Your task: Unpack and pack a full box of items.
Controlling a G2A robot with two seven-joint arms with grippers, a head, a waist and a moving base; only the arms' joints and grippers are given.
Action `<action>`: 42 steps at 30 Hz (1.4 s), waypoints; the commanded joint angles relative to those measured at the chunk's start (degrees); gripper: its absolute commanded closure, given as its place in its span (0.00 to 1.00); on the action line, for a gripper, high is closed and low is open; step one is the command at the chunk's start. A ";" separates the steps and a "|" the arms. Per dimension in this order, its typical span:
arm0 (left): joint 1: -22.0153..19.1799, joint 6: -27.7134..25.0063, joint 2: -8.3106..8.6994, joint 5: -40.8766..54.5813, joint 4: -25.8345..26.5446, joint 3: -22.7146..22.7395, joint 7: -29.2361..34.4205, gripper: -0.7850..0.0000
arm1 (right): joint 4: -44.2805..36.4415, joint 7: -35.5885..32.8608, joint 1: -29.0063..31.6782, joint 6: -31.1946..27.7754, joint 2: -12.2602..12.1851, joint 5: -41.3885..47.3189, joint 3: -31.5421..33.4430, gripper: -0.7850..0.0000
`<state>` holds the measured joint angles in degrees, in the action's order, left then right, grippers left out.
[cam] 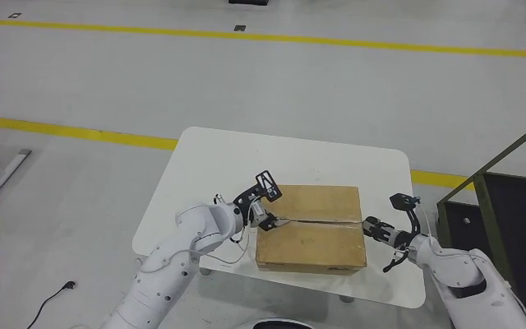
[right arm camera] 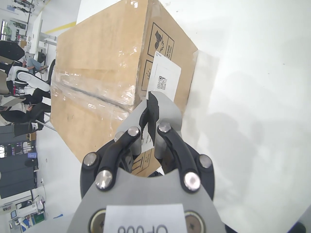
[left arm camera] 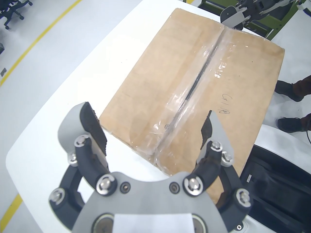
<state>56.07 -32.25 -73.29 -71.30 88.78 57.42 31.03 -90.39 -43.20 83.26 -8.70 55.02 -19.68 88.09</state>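
Observation:
A closed cardboard box [cam: 311, 229] sits on the white table [cam: 205, 164], its top flaps sealed by clear tape [left arm camera: 194, 83] along the middle seam. My left gripper [left arm camera: 150, 127] is open at the box's left end, its fingers [left arm camera: 93, 124] spread on either side of the seam's end; from above the left gripper [cam: 265, 217] is at the box's edge. My right gripper [right arm camera: 150, 107] is shut with nothing visible between its pads, its tips against the box's right end wall by a white label [right arm camera: 164, 76]. From above the right gripper [cam: 371, 228] meets the seam's right end.
A dark green metal rack [cam: 485, 206] stands off the table's right edge, close behind my right arm. Bare table top lies behind the box and to its left. The box's front side is near the table's front edge.

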 commanded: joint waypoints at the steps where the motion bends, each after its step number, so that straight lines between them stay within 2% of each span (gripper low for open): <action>1: 0.08 0.08 0.06 0.02 0.03 0.14 0.04 0.00 | 0.60 -0.06 -0.26 -0.44 0.07 0.99 -0.25 1.00; 6: 0.18 0.32 0.15 0.01 0.16 0.19 0.23 0.00 | 2.04 -0.39 -0.95 -1.27 0.20 2.41 -1.03 1.00; 7: 0.21 0.34 0.16 0.02 0.21 0.16 0.25 0.00 | 2.26 -0.37 -1.03 -1.37 0.24 2.95 -1.16 0.86; 9: 0.27 0.33 0.18 0.11 0.30 0.11 0.22 0.00 | 2.52 -0.32 -1.23 -1.47 0.26 3.42 -1.15 0.67; 14: 0.37 0.43 0.26 0.34 0.76 0.19 0.35 0.00 | 1.57 -0.08 -0.80 -1.79 0.10 5.25 0.56 0.51; 15: 0.41 0.52 0.28 0.43 0.83 0.25 0.34 0.00 | 1.19 -0.32 -0.59 -1.76 0.04 5.50 1.00 0.44; 16: 0.44 0.56 0.30 0.48 0.91 0.30 0.38 0.00 | 0.77 -0.43 -0.38 -1.71 -0.03 5.73 1.51 0.29; 17: 0.45 0.54 0.32 0.50 1.02 0.35 0.42 0.00 | 0.35 -0.46 -0.14 -1.76 -0.08 6.25 2.04 0.18; 19: 0.54 0.50 0.38 0.62 1.23 0.49 0.42 0.00 | -0.28 -0.77 0.39 -1.71 -0.20 7.18 3.12 0.10; 24: 0.92 0.61 0.58 0.97 2.02 1.09 0.71 0.00 | -1.42 -0.93 1.62 -1.06 -0.52 7.61 5.64 0.04; 28: 1.36 0.71 0.83 1.29 2.92 1.95 1.02 0.00 | -2.19 -0.36 2.32 -0.43 -0.70 7.53 7.37 0.16; 30: 1.74 1.05 1.00 1.44 3.48 2.73 1.15 0.00 | -3.08 0.40 2.61 -0.34 -0.74 7.94 8.23 0.27; 31: 2.01 1.29 1.10 1.76 3.82 3.27 1.14 0.00 | -3.98 1.50 2.68 -0.42 -0.70 8.83 8.79 0.48; 35: 3.27 1.58 1.65 2.69 5.92 5.80 1.82 0.00 | -7.92 4.01 3.97 -1.97 -0.55 10.57 9.61 0.79; 36: 3.69 1.80 1.83 2.79 6.52 6.67 2.04 0.00 | -9.23 4.86 4.13 -2.65 -0.46 11.23 9.55 1.00; 42: 7.46 3.17 2.94 3.62 10.54 12.16 2.98 0.00 | -12.80 9.23 3.40 -9.07 0.52 15.29 3.46 1.00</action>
<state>62.71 -29.29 -70.56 -67.83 98.53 68.51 33.81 -103.25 -34.66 87.20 -16.98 55.37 -4.46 93.20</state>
